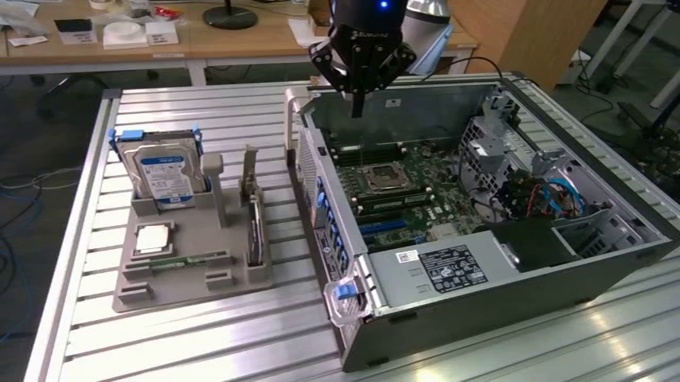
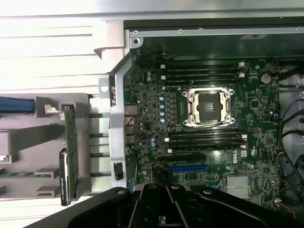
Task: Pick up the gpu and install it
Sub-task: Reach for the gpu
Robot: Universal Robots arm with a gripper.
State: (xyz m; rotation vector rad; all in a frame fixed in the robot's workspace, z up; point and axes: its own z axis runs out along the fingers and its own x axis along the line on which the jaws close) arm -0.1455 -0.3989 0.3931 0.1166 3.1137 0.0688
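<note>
Green-edged and dark-faced, the gpu is stood on edge in the grey holder on the slatted tabletop, its long axis laid parallel to the open computer case, with the bracket end farthest from the exterior camera. Its face and upright bracket are given by the exterior view, its thin top edge by the wrist view. The hand, fingers pressed together and empty, is held over the case's motherboard, well apart from the gpu.

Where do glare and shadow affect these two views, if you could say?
Exterior view: glare streaks the table at the view's lower right, beside the computer case. Wrist view: the table slats wash out white, while the case's inner wall beside the motherboard lies dark.
</note>
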